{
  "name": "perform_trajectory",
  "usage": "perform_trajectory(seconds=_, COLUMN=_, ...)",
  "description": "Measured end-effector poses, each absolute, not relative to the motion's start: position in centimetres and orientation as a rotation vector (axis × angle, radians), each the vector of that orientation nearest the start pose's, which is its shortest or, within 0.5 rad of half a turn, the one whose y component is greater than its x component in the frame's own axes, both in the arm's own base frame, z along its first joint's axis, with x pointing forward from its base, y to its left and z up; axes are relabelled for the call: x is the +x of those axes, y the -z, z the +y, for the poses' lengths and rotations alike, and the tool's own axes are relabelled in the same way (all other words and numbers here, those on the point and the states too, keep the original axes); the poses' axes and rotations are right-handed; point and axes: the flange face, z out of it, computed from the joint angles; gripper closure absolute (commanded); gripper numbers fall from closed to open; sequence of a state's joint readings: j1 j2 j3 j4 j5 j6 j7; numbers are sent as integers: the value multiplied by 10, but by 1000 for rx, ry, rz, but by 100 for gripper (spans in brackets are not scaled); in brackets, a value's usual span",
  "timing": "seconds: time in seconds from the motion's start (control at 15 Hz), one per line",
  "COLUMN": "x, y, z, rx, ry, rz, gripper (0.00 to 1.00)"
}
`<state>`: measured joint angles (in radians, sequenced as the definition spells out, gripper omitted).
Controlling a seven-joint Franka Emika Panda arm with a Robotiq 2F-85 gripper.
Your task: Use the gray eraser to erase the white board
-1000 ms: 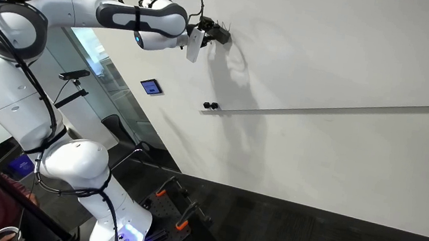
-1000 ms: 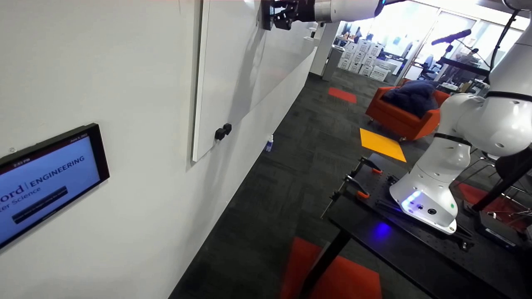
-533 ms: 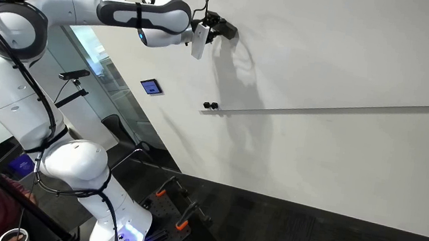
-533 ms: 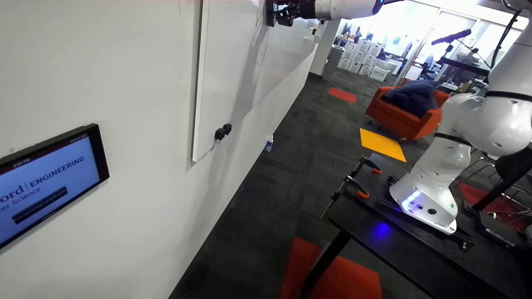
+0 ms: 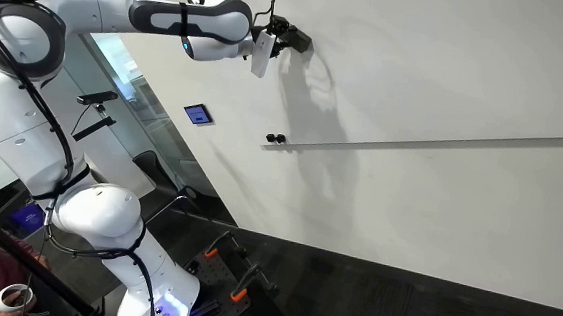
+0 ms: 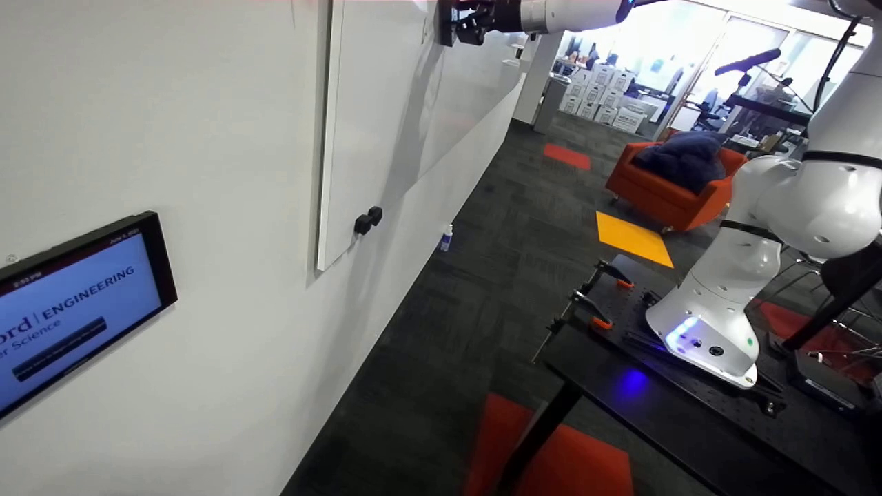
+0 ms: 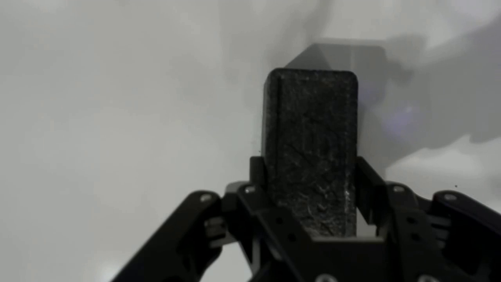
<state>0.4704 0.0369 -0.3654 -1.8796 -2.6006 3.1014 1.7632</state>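
The gray eraser (image 7: 313,129) is a dark, almost black rectangular block with a scratched surface. My gripper (image 7: 311,174) is shut on it, one finger on each long side, in the wrist view. In both exterior views the eraser (image 5: 301,40) (image 6: 446,24) is held against or very close to the white board (image 5: 435,64) (image 6: 365,103), with the gripper (image 5: 284,36) (image 6: 472,24) behind it. The eraser's board-facing side is hidden. The board (image 7: 117,117) looks smooth and pale in the wrist view, with shadows and tiny dark specks.
A thin gray rail (image 5: 452,142) runs along the board's lower edge. Two small black knobs (image 5: 276,138) (image 6: 368,220) sit at its lower corner. A wall tablet (image 5: 198,113) (image 6: 83,303) hangs beside the board. The arm stands on a black table (image 6: 654,413) with clamps.
The gripper and eraser moved slightly right and up along the board in an exterior view, then stayed nearly still. Thin dark lines seen beside the eraser a second ago no longer show.
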Motion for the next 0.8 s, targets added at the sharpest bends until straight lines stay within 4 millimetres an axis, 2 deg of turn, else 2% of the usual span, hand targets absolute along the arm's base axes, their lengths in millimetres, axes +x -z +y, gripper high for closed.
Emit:
perform_trajectory(seconds=0.2, x=546, y=-484, z=124, rx=-2614, ry=1950, rz=-1399, gripper=69)
perform_trajectory(seconds=0.4, x=532, y=-473, z=156, rx=-2550, ry=1882, rz=-1474, gripper=69)
perform_trajectory(seconds=0.67, x=512, y=-447, z=205, rx=-2457, ry=1790, rz=-1603, gripper=69)
perform_trajectory(seconds=0.8, x=507, y=-432, z=217, rx=-2437, ry=1778, rz=-1668, gripper=69)
